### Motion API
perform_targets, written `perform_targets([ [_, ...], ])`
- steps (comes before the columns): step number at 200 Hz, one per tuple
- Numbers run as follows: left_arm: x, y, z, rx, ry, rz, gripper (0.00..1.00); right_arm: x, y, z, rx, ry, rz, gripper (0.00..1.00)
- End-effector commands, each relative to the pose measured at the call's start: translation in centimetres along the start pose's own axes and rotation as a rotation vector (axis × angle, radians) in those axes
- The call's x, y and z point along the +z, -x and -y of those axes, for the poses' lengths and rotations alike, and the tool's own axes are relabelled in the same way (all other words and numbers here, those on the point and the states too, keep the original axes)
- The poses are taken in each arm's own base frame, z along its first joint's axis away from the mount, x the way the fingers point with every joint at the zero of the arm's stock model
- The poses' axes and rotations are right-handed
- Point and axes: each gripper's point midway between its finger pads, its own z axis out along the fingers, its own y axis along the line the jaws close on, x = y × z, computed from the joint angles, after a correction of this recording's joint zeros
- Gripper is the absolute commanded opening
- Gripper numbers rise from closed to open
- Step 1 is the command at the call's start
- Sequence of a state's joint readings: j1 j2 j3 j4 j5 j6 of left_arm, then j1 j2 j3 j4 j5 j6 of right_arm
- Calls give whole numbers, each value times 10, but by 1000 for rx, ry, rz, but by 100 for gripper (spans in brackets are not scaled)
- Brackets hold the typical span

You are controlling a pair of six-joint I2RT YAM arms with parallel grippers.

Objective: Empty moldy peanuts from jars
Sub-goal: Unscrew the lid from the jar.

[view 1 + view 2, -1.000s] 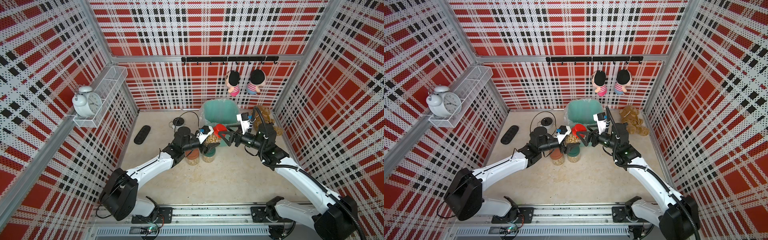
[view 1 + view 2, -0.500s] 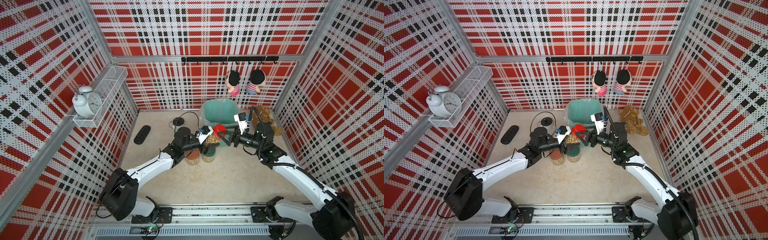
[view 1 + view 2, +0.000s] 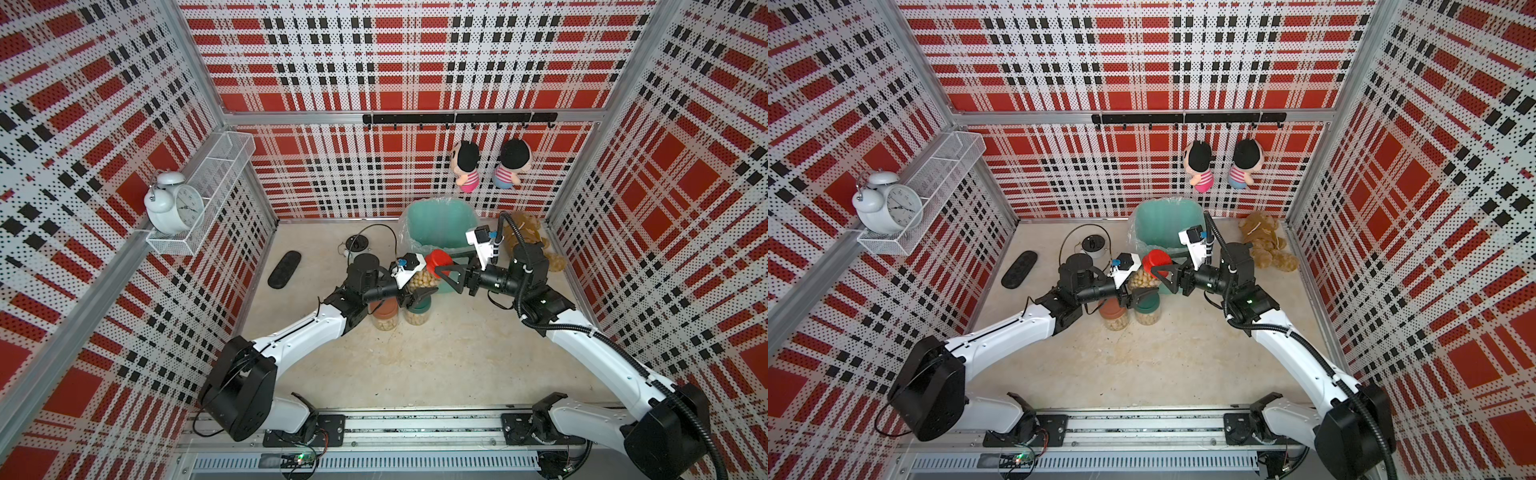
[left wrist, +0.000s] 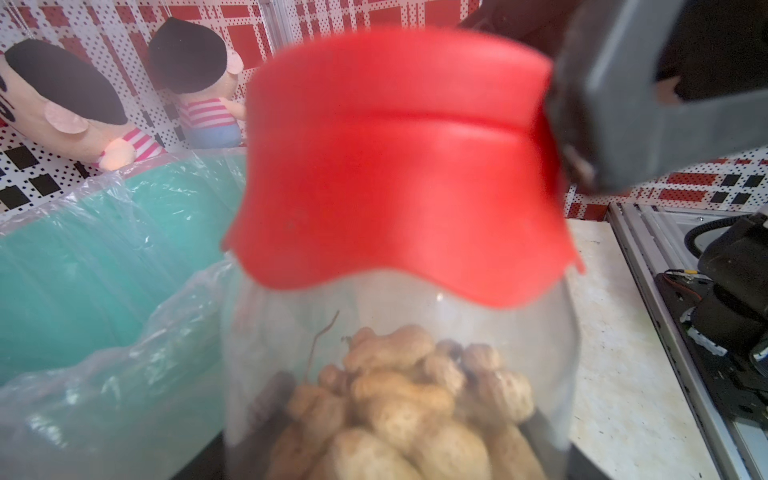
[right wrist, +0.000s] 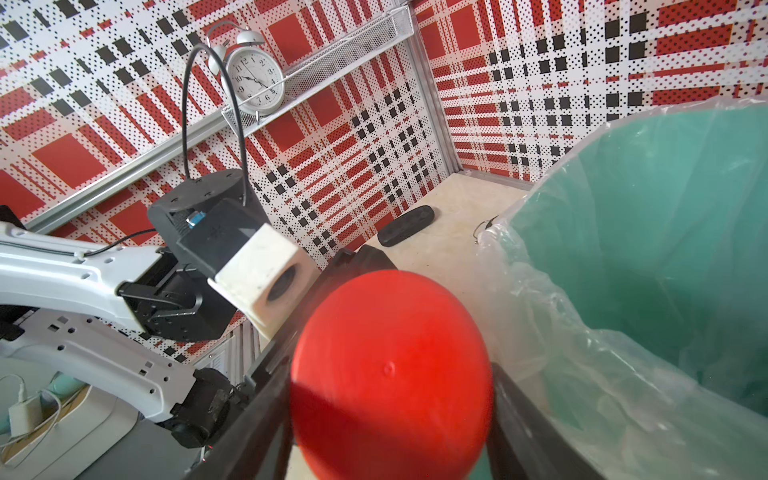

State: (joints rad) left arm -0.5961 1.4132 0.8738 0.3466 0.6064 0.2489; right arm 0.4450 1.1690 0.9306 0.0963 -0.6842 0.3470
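My left gripper [image 3: 422,287] is shut on a clear jar [image 3: 422,279] and holds it raised and tilted beside the teal bin [image 3: 440,220]. In the left wrist view the moldy peanuts [image 4: 407,395] fill the jar's lower part under its red lid [image 4: 399,158]. My right gripper [image 3: 441,267] has a finger on each side of that red lid [image 5: 390,374], and both fingers touch it. Below the raised jar stand two more jars on the table, one with a brown lid [image 3: 384,309] and one with a dark green lid [image 3: 417,309]; both hold peanuts.
The bin [image 5: 665,208] has a clear plastic liner and stands at the back wall. A brown teddy bear [image 3: 528,237] lies to its right. A black oblong object [image 3: 284,269] and a small round device with a cable [image 3: 357,241] lie at the back left.
My right gripper's jaws have narrowed from wide open onto the red lid. The left gripper and the jar have stayed where they were.
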Motion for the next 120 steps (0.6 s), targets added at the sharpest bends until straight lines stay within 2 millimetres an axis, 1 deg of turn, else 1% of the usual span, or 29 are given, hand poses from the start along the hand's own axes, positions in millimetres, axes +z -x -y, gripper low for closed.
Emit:
perform_targets([
  [1, -5, 15, 19, 42, -107, 66, 0, -3, 5, -22, -139, 103, -12, 47],
  [14, -5, 12, 20, 40, -118, 64, 0, -4, 3, -24, -179, 121, -23, 47],
  [32, -6, 9, 21, 39, -134, 61, 0, -5, 3, -32, -242, 182, -44, 48],
  [45, -7, 7, 22, 41, -142, 60, 0, -4, 3, -30, -274, 186, -61, 49],
  [63, -8, 8, 24, 45, -153, 64, 0, -1, 3, -24, -303, 189, -89, 54],
  [85, -9, 7, 21, 41, -147, 63, 0, 1, 6, -15, -316, 173, -110, 60],
  [89, -9, 7, 20, 40, -144, 62, 0, 2, 6, -14, -315, 168, -113, 63],
  [99, -9, 7, 17, 38, -129, 60, 0, 2, 10, -12, -316, 155, -108, 74],
  [109, -9, 6, 13, 33, -109, 54, 0, 2, 14, -11, -309, 143, -93, 81],
  [120, -8, 5, 10, 32, -87, 50, 0, 2, 20, -10, -290, 126, -64, 93],
])
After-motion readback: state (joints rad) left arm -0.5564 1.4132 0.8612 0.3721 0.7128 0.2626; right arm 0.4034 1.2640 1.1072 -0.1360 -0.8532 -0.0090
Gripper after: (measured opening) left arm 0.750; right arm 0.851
